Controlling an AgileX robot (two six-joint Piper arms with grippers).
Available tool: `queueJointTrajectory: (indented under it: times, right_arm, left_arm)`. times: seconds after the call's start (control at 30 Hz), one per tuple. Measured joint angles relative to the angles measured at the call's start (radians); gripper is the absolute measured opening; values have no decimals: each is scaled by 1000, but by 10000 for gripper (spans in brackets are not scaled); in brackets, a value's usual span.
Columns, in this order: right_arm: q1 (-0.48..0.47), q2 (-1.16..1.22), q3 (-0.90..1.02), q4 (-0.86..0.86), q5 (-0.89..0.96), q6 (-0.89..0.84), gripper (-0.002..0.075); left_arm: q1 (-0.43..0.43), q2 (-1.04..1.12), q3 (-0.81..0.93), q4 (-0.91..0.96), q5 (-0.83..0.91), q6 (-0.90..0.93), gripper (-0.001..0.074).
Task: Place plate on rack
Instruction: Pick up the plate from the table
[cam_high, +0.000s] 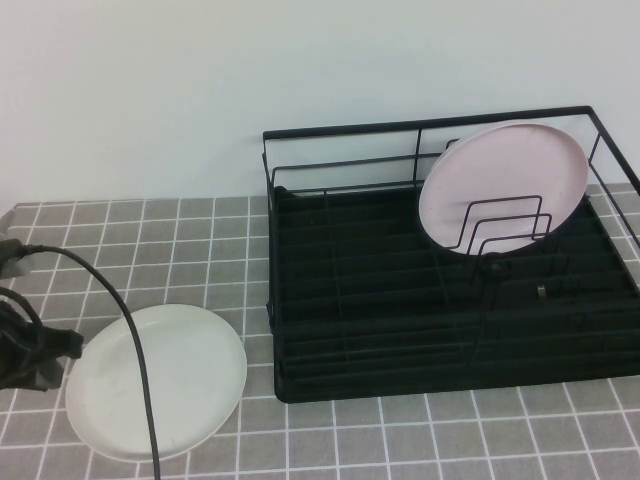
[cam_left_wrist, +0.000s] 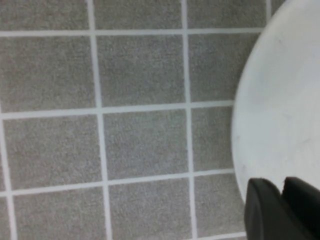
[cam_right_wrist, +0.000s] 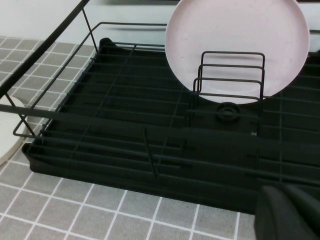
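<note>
The white plate lies flat on the grey tiled table at the front left. The black wire rack stands to its right. My left gripper is at the plate's left edge. In the left wrist view its fingers stand close together over the rim of the plate, holding nothing. My right gripper is out of the high view. In the right wrist view it shows as a dark shape in front of the rack, with the jaws together and empty.
A pale pink plate stands tilted in the rack's upright dividers at the back right and also shows in the right wrist view. A black cable arcs from the left arm across the white plate's left part. A white wall is behind.
</note>
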Motion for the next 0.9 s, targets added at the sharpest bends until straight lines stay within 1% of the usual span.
queueJointTrajectory:
  times: [0.13,0.2,0.3,0.37,0.43,0.47,0.53,0.57,0.6,0.9]
  right_arm:
    - [0,0,0,0,11,0,-3]
    - [0,0,0,0,13,0,-3]
    - [0,0,0,0,13,0,-3]
    - [0,0,0,0,15,0,-3]
    - [0,0,0,0,15,0,-3]
    - [0,0,0,0,15,0,-3]
    - [0,0,0,0,17,0,-3]
    - [0,0,0,0,19,0,-3]
    - [0,0,0,0,19,0,-3]
    - [0,0,0,0,26,0,-3]
  left_arm:
    - [0,0,0,13,-18,-18,73]
    - [0,0,0,13,-22,-17,104]
    - [0,5,0,2,-25,-20,211]
    - [0,20,0,-3,-25,-39,295]
    - [0,42,0,-5,-25,-46,339]
    - [0,54,0,-5,-25,-46,347]
    - [0,77,0,-7,-25,-46,343]
    - [0,76,0,-19,-21,-48,306]
    - [0,95,0,-16,-26,-46,323]
    - [0,168,-52,-116,-33,-11,244]
